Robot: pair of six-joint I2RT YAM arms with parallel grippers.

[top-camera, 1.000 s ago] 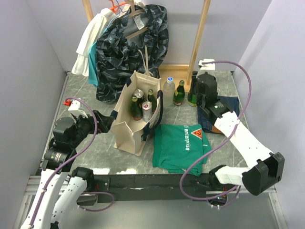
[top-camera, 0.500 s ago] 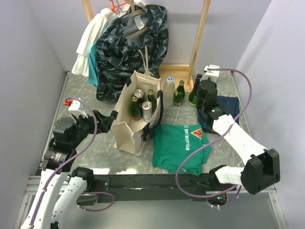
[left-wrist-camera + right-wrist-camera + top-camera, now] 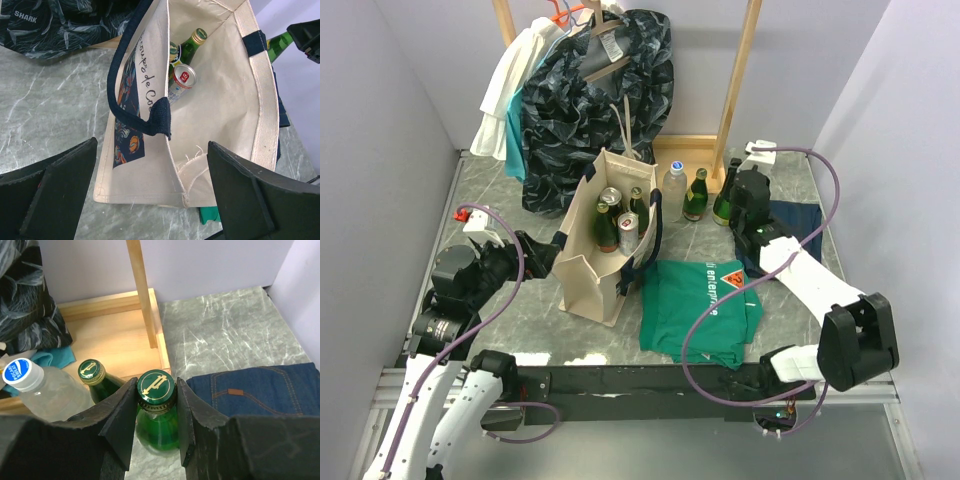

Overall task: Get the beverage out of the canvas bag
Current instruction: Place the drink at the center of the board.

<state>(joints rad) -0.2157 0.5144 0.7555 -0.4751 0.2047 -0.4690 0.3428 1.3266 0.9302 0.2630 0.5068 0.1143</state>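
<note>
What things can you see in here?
canvas bag: one, cream with navy straps, mid-table
bottles in bag: at least two, green
cans: two, one silver-red, one dark, inside bag
water bottle: one, clear, right of bag
loose bottle: one, green, beside it
held bottle: one, green, furthest right
T-shirt: one, green, near edge
jeans: one, blue, right side
hanging clothes: several, dark, white, teal, back rack
left hand: one, black, open beside bag
right hand: one, black, shut on held bottle

The cream canvas bag [image 3: 582, 268], navy-trimmed, stood upright and open mid-table, holding green bottles [image 3: 606, 230] and two cans [image 3: 628, 234]. One gold-capped bottle [image 3: 156, 407], green, was upright outside it, toward the far edge.
</note>
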